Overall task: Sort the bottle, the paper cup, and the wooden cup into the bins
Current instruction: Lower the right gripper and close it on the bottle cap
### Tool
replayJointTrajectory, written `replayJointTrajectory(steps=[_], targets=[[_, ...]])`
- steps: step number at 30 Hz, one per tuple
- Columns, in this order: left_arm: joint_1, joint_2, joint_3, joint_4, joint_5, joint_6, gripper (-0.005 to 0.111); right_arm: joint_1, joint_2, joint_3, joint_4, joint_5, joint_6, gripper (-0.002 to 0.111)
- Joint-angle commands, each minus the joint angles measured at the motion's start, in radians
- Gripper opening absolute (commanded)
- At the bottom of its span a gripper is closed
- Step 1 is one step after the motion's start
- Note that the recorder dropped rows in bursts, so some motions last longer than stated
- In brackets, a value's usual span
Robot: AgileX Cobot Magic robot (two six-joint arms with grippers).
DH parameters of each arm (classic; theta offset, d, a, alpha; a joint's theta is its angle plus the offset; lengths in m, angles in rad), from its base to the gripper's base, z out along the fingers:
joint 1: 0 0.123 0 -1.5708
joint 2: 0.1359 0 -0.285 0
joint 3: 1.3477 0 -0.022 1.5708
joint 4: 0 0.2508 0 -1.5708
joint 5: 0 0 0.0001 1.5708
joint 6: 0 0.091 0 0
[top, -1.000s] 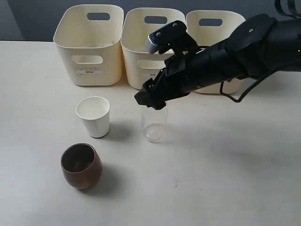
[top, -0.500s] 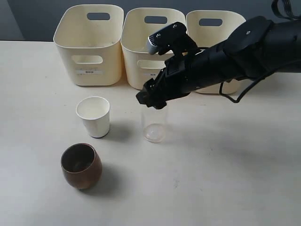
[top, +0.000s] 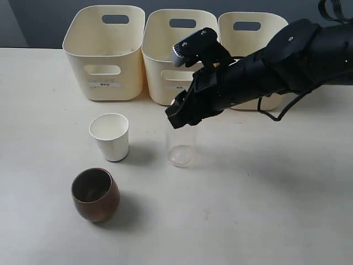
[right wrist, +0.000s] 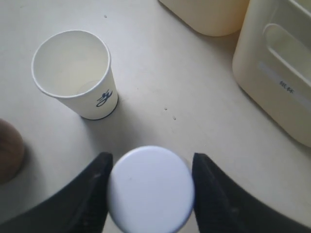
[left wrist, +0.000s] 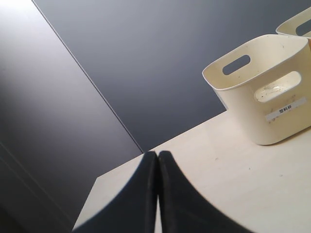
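Note:
The clear bottle (top: 181, 146) stands upright on the table in front of the middle bin (top: 160, 61). Its white cap (right wrist: 150, 189) fills the gap between the fingers of my right gripper (top: 181, 120), which is shut on the bottle from above. The white paper cup (top: 110, 135) (right wrist: 73, 73) stands to the bottle's left. Nearer the front, the dark brown wooden cup (top: 95, 194) sits upright, only its edge (right wrist: 7, 150) showing in the right wrist view. My left gripper (left wrist: 157, 155) is shut on nothing, out of the exterior view.
Three cream bins stand in a row at the back: left (top: 103, 52), middle, and right (top: 265, 19), the right one partly hidden by my right arm. The left wrist view shows one bin (left wrist: 262, 97), part of a second and the table's far edge against a dark wall.
My right gripper has shifted slightly to the right and up over the bottle's top. The bottle and both cups have stayed where they were.

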Motion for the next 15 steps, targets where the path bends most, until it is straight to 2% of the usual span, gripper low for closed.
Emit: replayJointTrajectory(steps=[1,15], targets=[[0.0,-0.005,0.002,-0.009,-0.006,-0.002,0.0,0.001,0.001,-0.005,-0.061,0.003,0.0,-0.001],[0.0,-0.005,0.002,-0.009,-0.006,-0.002,0.0,0.005,-0.001,-0.005,-0.074,-0.034,0.0,0.0]])
